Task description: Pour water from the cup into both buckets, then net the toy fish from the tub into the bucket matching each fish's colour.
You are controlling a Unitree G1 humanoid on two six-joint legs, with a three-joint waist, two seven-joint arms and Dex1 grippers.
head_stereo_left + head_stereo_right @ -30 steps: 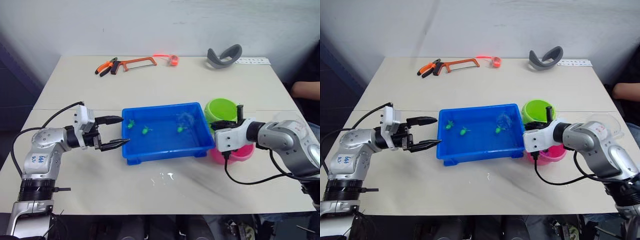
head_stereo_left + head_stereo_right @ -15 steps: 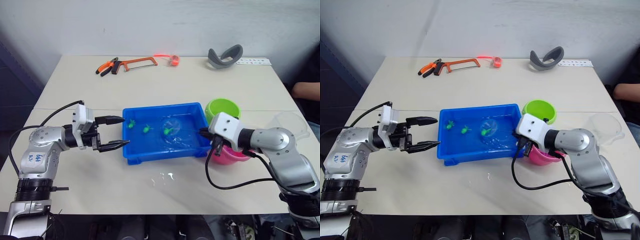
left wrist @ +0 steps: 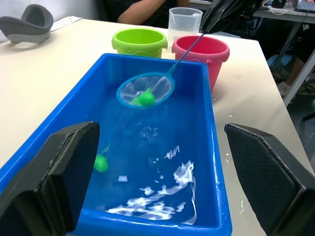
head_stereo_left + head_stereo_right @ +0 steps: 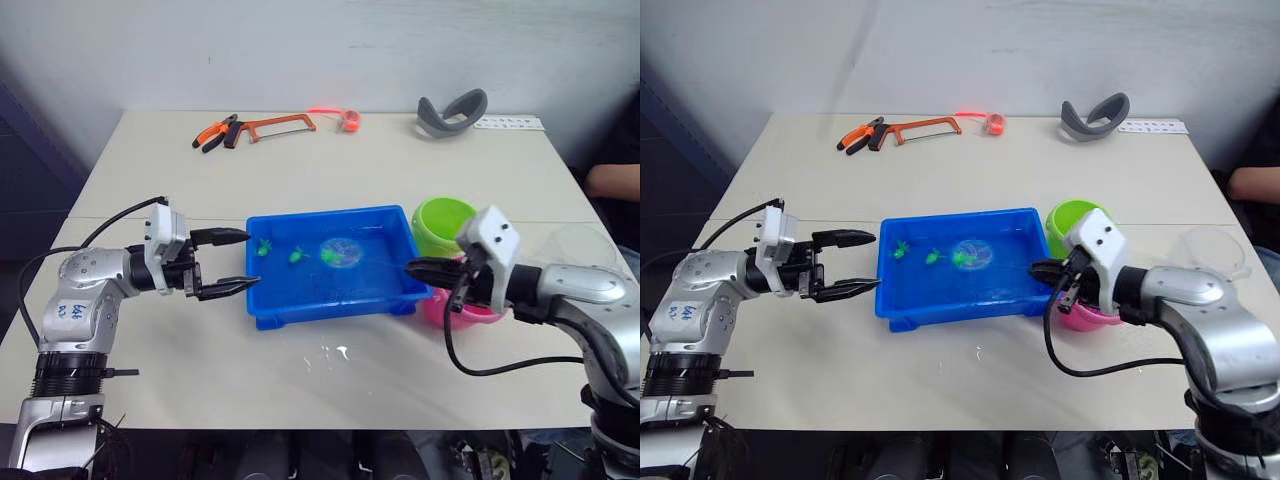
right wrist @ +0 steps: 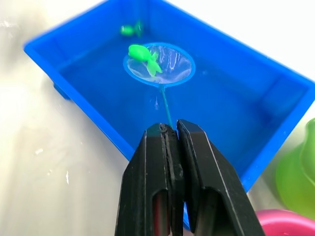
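Hidden and cut-off bits
Pink bucket partly behind right gripper; cup half behind the arm; person's arm cut by the edge; far fish too blurry to make out.

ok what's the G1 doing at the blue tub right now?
Fishing. The right gripper is shut on the net handle, holding the hoop over the blue tub with a green fish lying in the mesh. Two more green fish sit in the tub. The left gripper is open at the tub's left end. The green bucket and pink bucket stand by the tub's right end.
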